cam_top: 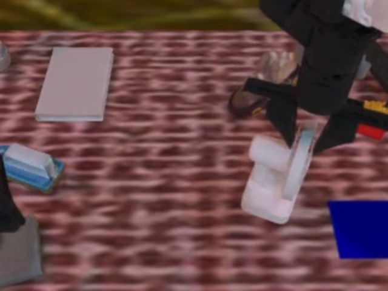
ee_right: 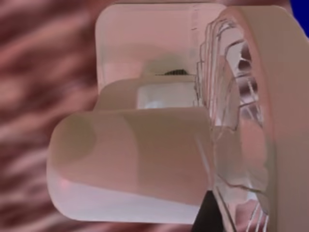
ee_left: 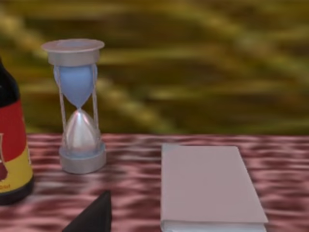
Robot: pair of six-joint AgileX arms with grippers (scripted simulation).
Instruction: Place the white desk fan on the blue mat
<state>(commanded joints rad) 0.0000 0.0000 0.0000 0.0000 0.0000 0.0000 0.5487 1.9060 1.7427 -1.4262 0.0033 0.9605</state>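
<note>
Glossy plastic white desk fan [cam_top: 274, 182]; matt blue mat [cam_top: 362, 229]

The right arm comes in from the upper right of the top view, its dark wrist block sitting right of centre near the top edge. The right gripper [cam_top: 306, 134] points down the frame, its two black fingers spread apart in a V, one finger [cam_top: 284, 118] to the left and the other to the right. In the right wrist view only a dark fingertip [ee_right: 206, 213] shows at the lower edge.

The left arm is parked at the lower left edge of the top view, a dark shape there; a dark finger [ee_left: 94, 216] shows low in the left wrist view.
</note>
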